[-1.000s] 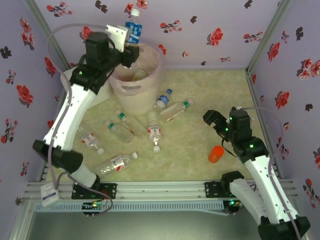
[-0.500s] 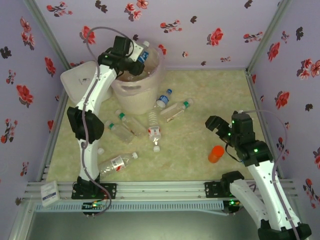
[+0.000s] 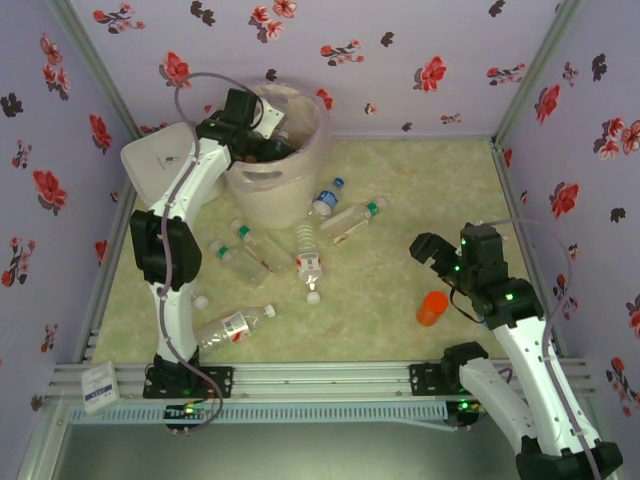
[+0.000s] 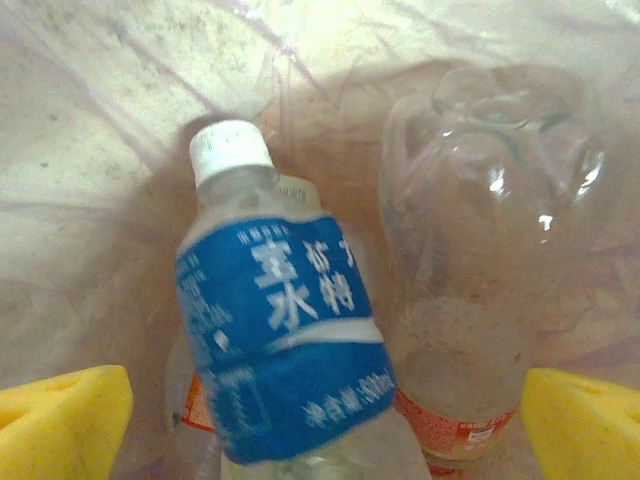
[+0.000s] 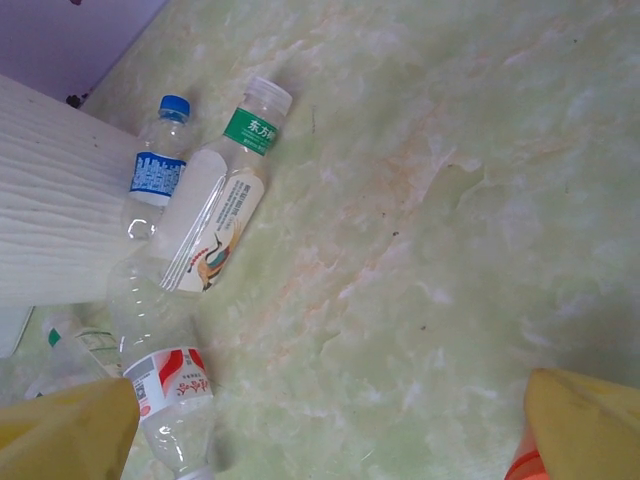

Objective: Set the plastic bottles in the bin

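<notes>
Your left pincer (image 3: 262, 135) hangs wide open over the bin (image 3: 275, 195) at the table's (image 3: 420, 190) far-left corner — a blue-labelled bottle (image 4: 280, 340) sits loose inside. Your right pincer (image 3: 430, 250) gapes empty; other bottles (image 3: 310, 255) litter the table's left half.

Bright, even light; mild close-up blur

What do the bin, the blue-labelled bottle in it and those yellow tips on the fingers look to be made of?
Bin: matte pink-beige plastic, judging by its finely ridged moulded wall, lined with thin clear film that crinkles. Blue-labelled bottle: thin clear plastic, see-through at the shoulder. Yellow fingertips: probably foam or soft rubber; the surface looks dull and spongy.
</notes>
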`<control>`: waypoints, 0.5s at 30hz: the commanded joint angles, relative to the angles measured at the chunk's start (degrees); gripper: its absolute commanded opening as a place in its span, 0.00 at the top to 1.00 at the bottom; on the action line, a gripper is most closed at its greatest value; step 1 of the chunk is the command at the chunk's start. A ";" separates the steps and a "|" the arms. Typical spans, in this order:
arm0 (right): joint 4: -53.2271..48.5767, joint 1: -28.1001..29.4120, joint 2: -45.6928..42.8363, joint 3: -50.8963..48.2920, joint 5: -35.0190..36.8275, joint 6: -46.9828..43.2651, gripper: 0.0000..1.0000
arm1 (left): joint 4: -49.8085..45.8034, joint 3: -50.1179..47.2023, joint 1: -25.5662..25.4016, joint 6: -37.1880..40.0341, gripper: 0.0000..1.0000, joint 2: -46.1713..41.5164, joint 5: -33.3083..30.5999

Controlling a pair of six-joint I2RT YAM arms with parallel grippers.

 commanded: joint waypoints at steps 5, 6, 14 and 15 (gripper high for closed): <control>0.85 -0.26 7.18 2.68 1.57 2.46 0.01 | -0.23 2.39 0.29 2.26 0.00 -7.27 -1.15; 2.15 -0.26 8.40 2.47 1.59 3.63 0.01 | -0.49 2.42 0.27 2.63 0.00 -8.17 -2.31; 17.61 4.40 20.77 3.34 8.99 12.29 0.01 | -3.36 -1.50 0.31 5.31 0.00 -19.02 -12.11; 19.37 4.63 22.79 3.90 9.78 12.99 0.01 | -3.27 -3.01 0.33 4.82 0.00 -20.99 -12.83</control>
